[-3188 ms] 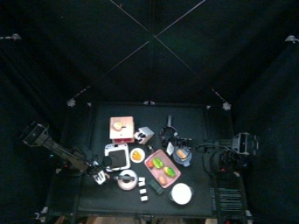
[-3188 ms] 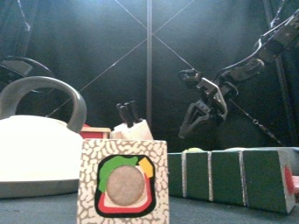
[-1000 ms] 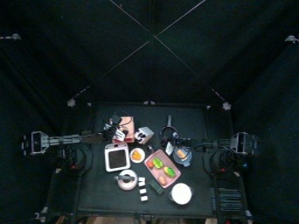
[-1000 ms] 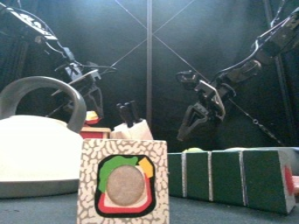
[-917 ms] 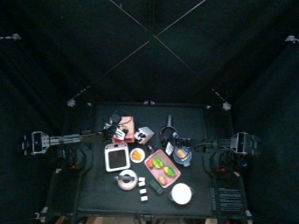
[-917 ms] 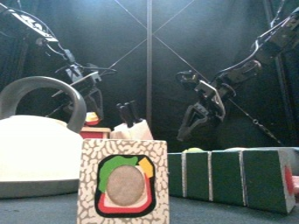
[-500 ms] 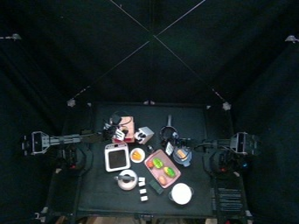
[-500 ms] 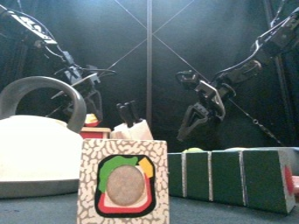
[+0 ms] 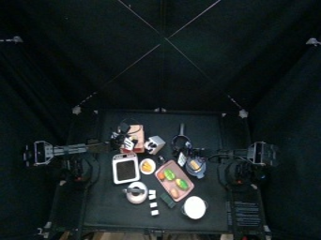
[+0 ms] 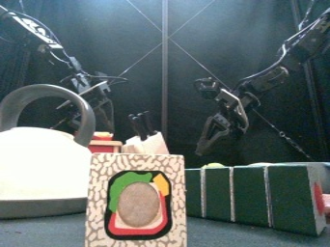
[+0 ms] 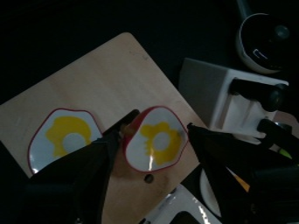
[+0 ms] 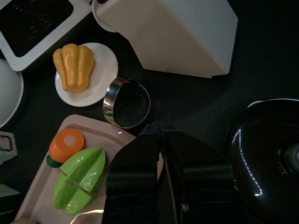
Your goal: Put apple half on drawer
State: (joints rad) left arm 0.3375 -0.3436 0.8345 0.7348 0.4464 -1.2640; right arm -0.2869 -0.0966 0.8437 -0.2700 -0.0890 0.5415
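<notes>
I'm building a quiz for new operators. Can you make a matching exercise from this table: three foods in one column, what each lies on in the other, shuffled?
Foods:
1. apple half
2. orange fruit
3. green vegetable

Lies on:
A. white round plate
B. drawer
C. pink tray

Pairs: 1-B, 2-A, 3-C

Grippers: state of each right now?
Left gripper: open, jaws either side of an apple half on the drawer.
Right gripper: shut, empty.

A red-rimmed, yellow-centred apple half (image 11: 156, 142) lay cut-face up on the salmon-pink boxy drawer (image 11: 100, 83), between the left gripper's (image 11: 160, 127) spread jaws.
</notes>
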